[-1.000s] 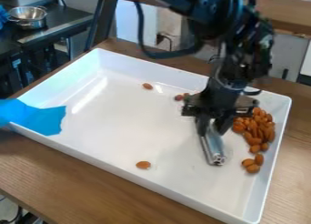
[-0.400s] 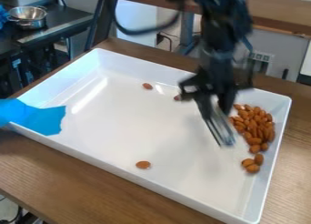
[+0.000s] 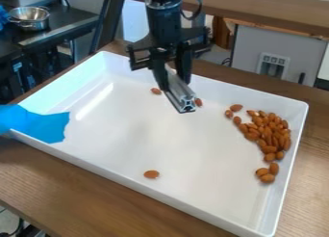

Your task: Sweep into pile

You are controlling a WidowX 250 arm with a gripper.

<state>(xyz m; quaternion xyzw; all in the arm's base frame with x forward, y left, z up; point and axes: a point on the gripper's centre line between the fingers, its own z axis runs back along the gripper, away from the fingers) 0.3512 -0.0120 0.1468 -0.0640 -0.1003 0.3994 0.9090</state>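
White and shallow, the tray (image 3: 116, 135) carries the task's almonds, most of them in one brown pile (image 3: 273, 135) along its right edge, towards the far right corner. That makes the job look largely done, to my eye, though the pile is uneven and a few pieces lie outside it. Three loose almonds (image 3: 236, 107) fringe its upper left side, close enough to count as nearly gathered, and a small clump (image 3: 267, 173) sits at its lower end, just beside the rest. Farther off are three singles: a far-side almond (image 3: 156, 91) near the middle of the far edge, a second almond (image 3: 198, 102) just beside the bar's lower end, and a lone almond (image 3: 151, 174) well apart from the others, near the middle of the near edge. The gripper (image 3: 172, 79) hangs over the tray by the far edge, closed on a metal bar (image 3: 183, 98), which slants down from between its fingers and seems to serve as the sweeper. What is left, I judge, is to bring those three singles across to the right edge and tuck in the fringe. The one by the near edge probably needs a sweep of its own, and too hard a push at the pile could scatter it.
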